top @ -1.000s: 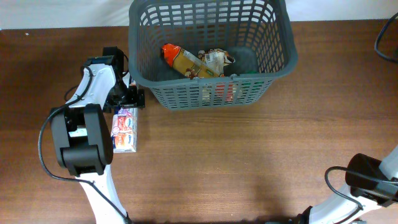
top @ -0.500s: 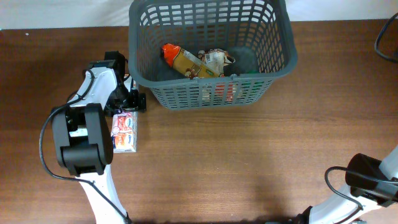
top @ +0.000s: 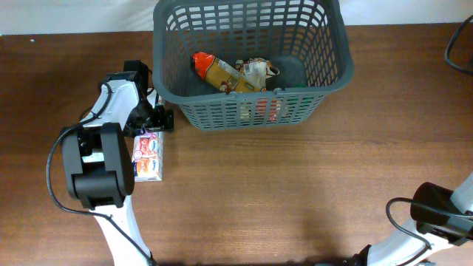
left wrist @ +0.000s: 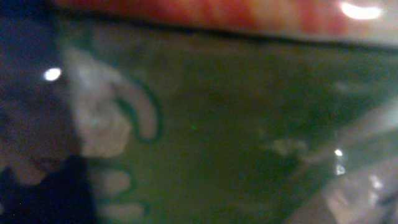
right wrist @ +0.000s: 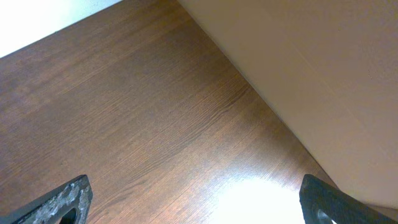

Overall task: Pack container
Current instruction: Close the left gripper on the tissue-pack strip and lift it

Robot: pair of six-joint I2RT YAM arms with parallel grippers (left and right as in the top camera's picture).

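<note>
Container (top: 214,112) sits upper centre on the surface (top: 295,185): stiff, probably light lattice plastic, best taken by the thick rim; left tool (top: 153,118) spread wide over snack packet (top: 148,157), right tool (right wrist: 196,202) released.

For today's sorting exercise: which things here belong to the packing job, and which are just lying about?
Job: basket; snack packets inside; packet on table; left gripper over its middle.
Lying about: black cable, right edge.
</note>
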